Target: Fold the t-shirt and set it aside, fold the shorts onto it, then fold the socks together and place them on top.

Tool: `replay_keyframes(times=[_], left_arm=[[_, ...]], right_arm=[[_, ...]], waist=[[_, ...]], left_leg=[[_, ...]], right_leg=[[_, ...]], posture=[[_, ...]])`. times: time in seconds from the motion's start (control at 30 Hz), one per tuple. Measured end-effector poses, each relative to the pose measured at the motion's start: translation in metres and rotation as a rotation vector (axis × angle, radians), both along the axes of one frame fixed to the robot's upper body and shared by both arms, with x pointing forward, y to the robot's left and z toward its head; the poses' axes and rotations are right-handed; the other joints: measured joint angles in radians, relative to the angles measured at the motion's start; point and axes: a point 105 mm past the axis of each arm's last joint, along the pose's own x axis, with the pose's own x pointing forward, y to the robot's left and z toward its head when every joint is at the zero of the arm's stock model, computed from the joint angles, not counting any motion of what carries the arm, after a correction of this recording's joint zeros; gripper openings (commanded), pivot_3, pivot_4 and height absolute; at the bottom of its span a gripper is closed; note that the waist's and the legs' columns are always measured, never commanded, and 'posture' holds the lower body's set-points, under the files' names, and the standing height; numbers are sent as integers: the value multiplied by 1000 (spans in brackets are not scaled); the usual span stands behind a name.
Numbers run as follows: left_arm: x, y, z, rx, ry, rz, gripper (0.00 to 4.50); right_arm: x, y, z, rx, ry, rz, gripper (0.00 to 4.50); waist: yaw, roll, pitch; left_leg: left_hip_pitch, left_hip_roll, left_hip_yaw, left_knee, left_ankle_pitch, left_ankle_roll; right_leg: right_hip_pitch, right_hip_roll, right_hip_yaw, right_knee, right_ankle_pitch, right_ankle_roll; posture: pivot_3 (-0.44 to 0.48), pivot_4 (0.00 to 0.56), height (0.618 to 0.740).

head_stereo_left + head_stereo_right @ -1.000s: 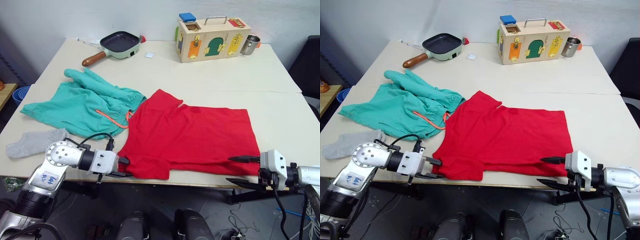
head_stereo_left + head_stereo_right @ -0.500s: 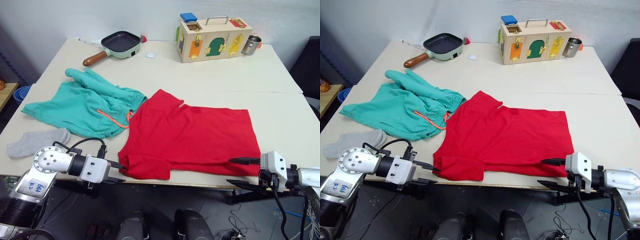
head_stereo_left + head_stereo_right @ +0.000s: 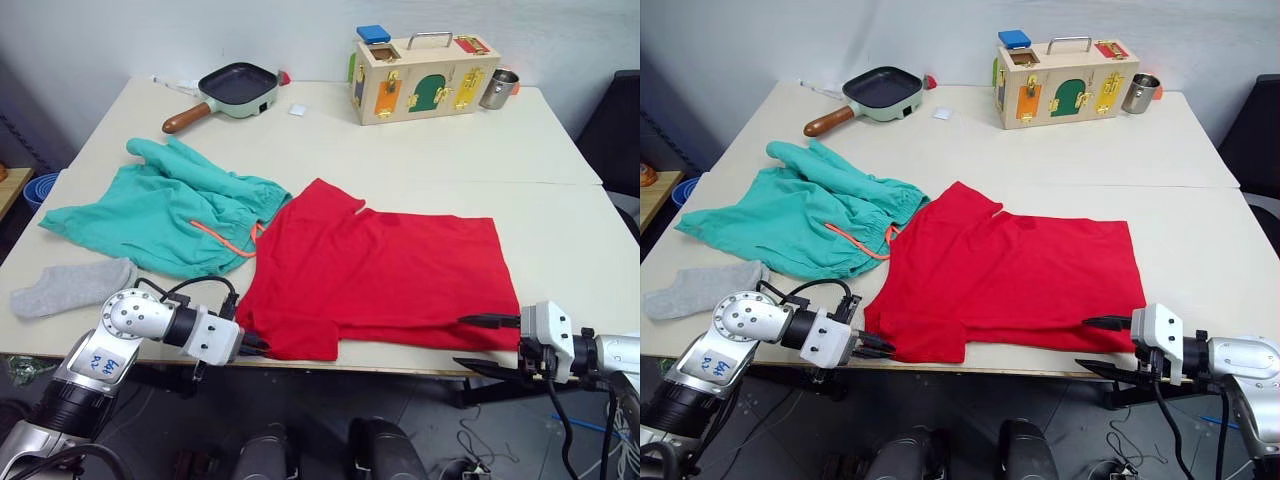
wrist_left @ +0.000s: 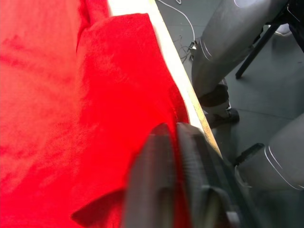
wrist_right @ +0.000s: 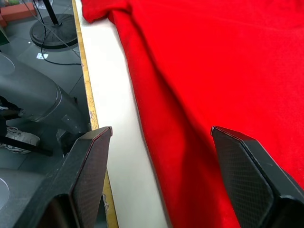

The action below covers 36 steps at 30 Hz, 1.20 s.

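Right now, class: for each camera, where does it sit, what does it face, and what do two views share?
Left eye, right eye: on the head, facing down over the table, both arms showing.
Left wrist: behind the left gripper, shut on the t-shirt.
Right wrist: behind the open right gripper, facing the t-shirt's hem.
Shared: all see the t-shirt; only the eyes see the shorts and socks.
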Motion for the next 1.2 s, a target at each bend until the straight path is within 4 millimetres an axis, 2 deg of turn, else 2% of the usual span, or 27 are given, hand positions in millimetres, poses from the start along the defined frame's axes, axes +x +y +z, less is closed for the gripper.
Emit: replay_keyframes(times=[0.2,0.27,0.4,0.5,0.6,0.73,0.83,1.03,1.2], left_arm=[[4,0,1,-17,23,27,47],[5,-4,6,-92,93,62,47],[7,-13,39,-306,273,160,47],[15,-8,64,-432,416,254,47],[28,-7,78,-579,538,341,47],[56,-8,72,-723,665,486,47],[72,-8,63,-747,696,589,47],[78,-6,43,-671,715,691,47],[78,0,35,-658,739,768,1244]], right_arm=[[1,1,0,10,-5,-5,3406],[1,1,0,10,-6,-5,3406],[2,1,1,9,-11,-5,3406],[3,2,2,9,-14,-7,3406],[5,2,3,8,-22,-10,3406],[9,3,7,10,-43,-11,3406],[11,5,8,16,-50,-11,3406],[13,5,7,24,-54,-31,3406],[16,9,7,114,-33,-87,3406]], waist=[[0,0,0],[0,0,0],[1,0,0],[0,0,0],[1,0,0],[4,-1,1],[3,-3,2],[0,-3,2],[1,-3,2]], left_leg=[[0,0,0,0,0,0],[0,0,0,0,0,0],[0,0,-1,1,1,1],[0,0,-1,2,1,0],[0,0,-1,3,1,0],[0,0,-1,5,1,0],[0,0,-1,5,1,0],[0,0,0,5,2,-1],[0,0,0,5,2,-1]], right_leg=[[0,0,0,0,0,0],[0,0,0,0,0,0],[1,0,0,1,0,0],[2,0,-1,2,0,0],[2,1,0,2,0,1],[2,1,-1,3,0,1],[2,2,0,3,0,2],[1,2,0,4,0,1],[1,2,1,4,0,1]], posture=[[0,150,740],[0,150,740],[0,150,740],[0,150,740],[0,150,740],[0,150,740],[0,150,740],[0,150,740],[0,150,740]])
